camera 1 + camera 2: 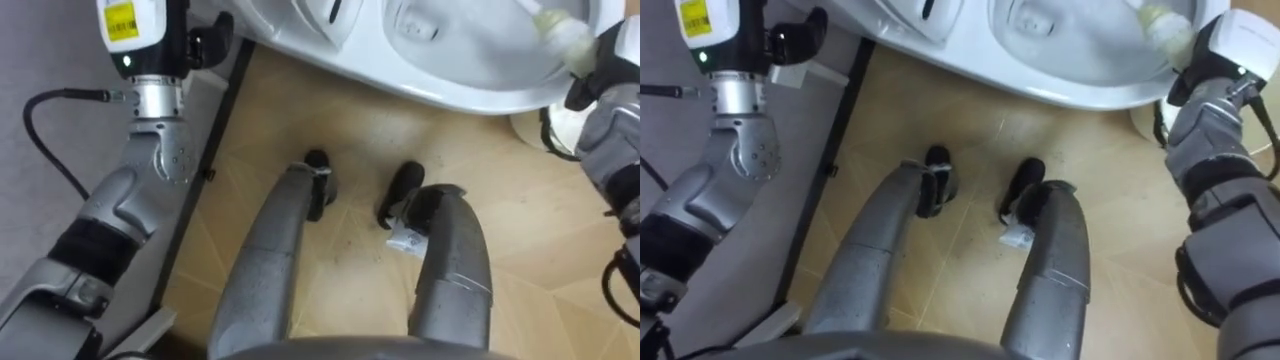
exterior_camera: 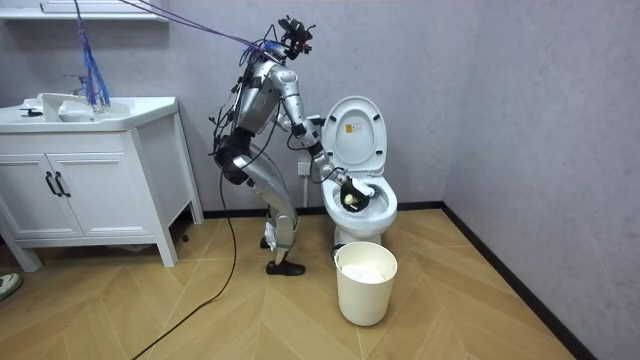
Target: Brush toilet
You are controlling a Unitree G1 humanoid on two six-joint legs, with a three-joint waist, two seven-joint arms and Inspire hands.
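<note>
Room view: robot stands on the wood floor [image 2: 470, 310] right up against the toilet [image 2: 380, 215], trunk bent forward over the bowl, seat lid [image 2: 356, 130] raised against the grey wall. White bin [image 2: 366, 285] sits on the floor just in front of the toilet, near the robot's feet. White vanity cabinet [image 2: 90, 190] with a basin on top is well apart, at the room view's left

Right arm, the one nearer the camera, reaches down and forward. Right hand [image 2: 346, 184] is over the open bowl, with a pale yellowish brush handle in it

Eye views, looking down: white rim of the toilet runs across the top, both legs below it on the floor. Toilet brush [image 1: 560, 33] lies inside the bowl at upper right, its pale end angled down and to the right, straight into the right hand. Fingers there look curled round the brush. Only dark parts of them show beside the white wrist housing, so how tight the grip is, I cannot tell

Left hand [image 1: 208, 42] is at upper left, beside the outer side of the toilet, close to the dark skirting strip. Only dark finger parts are visible; whether they are curled or straight I cannot tell, nor whether they touch the toilet
</note>
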